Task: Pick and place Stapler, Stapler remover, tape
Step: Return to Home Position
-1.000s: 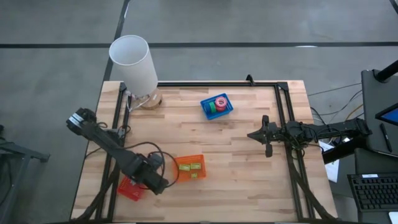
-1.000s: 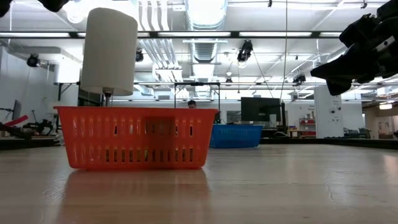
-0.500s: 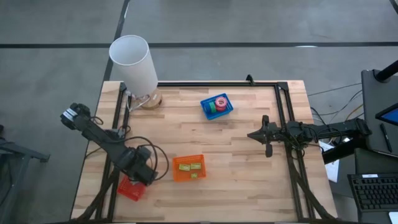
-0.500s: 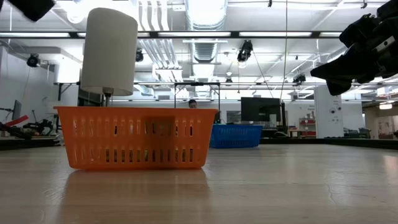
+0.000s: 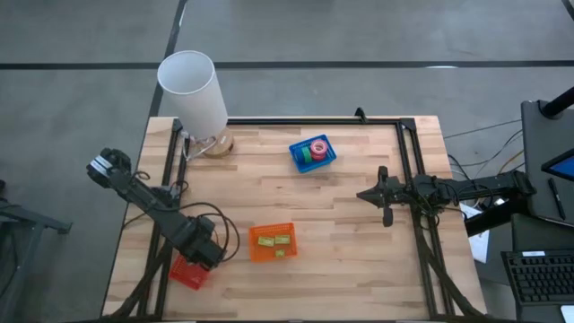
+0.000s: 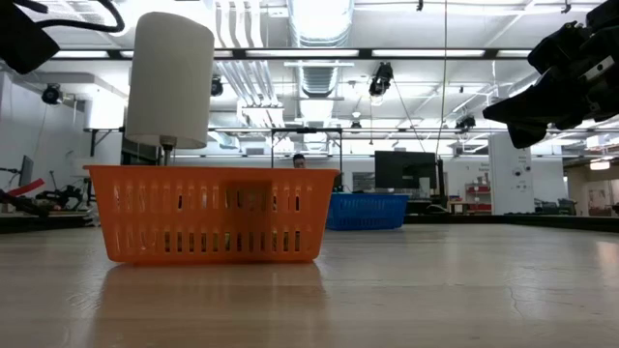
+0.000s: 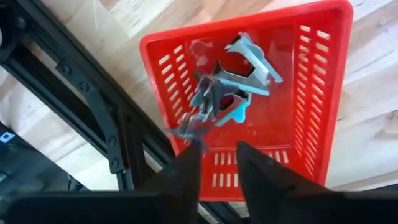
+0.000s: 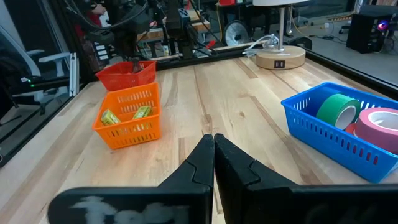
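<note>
My left gripper (image 7: 217,149) points down over the red bin (image 7: 311,93) at the table's near left (image 5: 188,272), its fingers open. In that bin lie metal and teal staple removers (image 7: 239,81); one blurred remover (image 7: 186,127) shows just past a fingertip. Small yellow-green staplers (image 5: 272,240) lie in the orange bin (image 8: 127,115). The blue bin (image 5: 313,152) holds tape rolls, among them a green one (image 8: 339,106) and a pink one (image 8: 379,121). Above the table's right side my right gripper (image 5: 363,194) hangs shut and level, with nothing in it. My left gripper stands open above the red bin, fingers pointing down. The blurred staple remover (image 7: 184,130) lies right at one fingertip (image 7: 193,149); I cannot tell whether it touches that finger.
A white lamp (image 5: 193,90) stands on its round wooden base (image 5: 211,144) at the far left corner. Black frame rails (image 7: 93,106) run along the table's left edge beside the red bin. Bare wood lies between the bins.
My left gripper has gone from beside the orange bin toward the table's left edge and down, and now stands over the red bin.
</note>
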Controlling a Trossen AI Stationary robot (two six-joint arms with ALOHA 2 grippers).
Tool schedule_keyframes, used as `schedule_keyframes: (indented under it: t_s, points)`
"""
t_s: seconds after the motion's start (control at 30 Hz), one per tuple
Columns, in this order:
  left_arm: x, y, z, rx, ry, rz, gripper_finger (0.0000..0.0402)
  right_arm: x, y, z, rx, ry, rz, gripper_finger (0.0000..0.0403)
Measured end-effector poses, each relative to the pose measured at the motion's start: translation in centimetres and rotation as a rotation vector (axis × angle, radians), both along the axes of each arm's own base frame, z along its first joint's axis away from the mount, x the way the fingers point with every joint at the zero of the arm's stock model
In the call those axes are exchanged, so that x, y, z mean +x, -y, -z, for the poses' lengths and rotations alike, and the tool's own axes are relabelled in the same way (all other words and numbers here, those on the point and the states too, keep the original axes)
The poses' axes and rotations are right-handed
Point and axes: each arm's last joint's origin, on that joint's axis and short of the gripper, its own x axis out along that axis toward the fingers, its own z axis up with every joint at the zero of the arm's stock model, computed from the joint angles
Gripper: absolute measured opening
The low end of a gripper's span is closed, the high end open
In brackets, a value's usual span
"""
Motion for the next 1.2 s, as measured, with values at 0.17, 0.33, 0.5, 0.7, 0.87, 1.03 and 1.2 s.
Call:
schedule_keyframes:
  t_s: [0.17,0.33,0.5,0.7,0.87,1.03,1.2]
  points:
    - [0.0,0.0,0.0,-0.001,-0.004,-0.01,0.0167,0.0,0.0,0.0,0.0,0.0,0.0,0.0009]
    - [0.2,0.1,-0.6,-0.007,0.031,-0.025,0.0195,0.0,0.0,0.0,0.0,0.0,0.0,0.0009]
    - [1.1,0.3,-2.0,0.044,0.211,-0.079,0.017,0.0,0.0,0.0,0.0,0.0,0.0,0.0009]
    - [3.3,0.6,-3.0,0.14,0.658,-0.102,0.0057,0.0,0.0,0.0,0.0,0.001,0.0,0.0009]
    - [4.6,0.0,-2.6,0.245,0.834,-0.056,0.001,0.0,0.0,0.0,0.0,0.001,0.0,0.0009]
    - [6.5,-2.2,-1.1,0.288,0.995,0.093,0.0004,0.0,0.0,0.0,0.0,0.001,0.0,0.0008]
    - [7.9,-6.4,0.2,0.226,1.292,0.199,0.0003,0.0,0.0,0.0,0.0,0.001,0.0,0.0009]
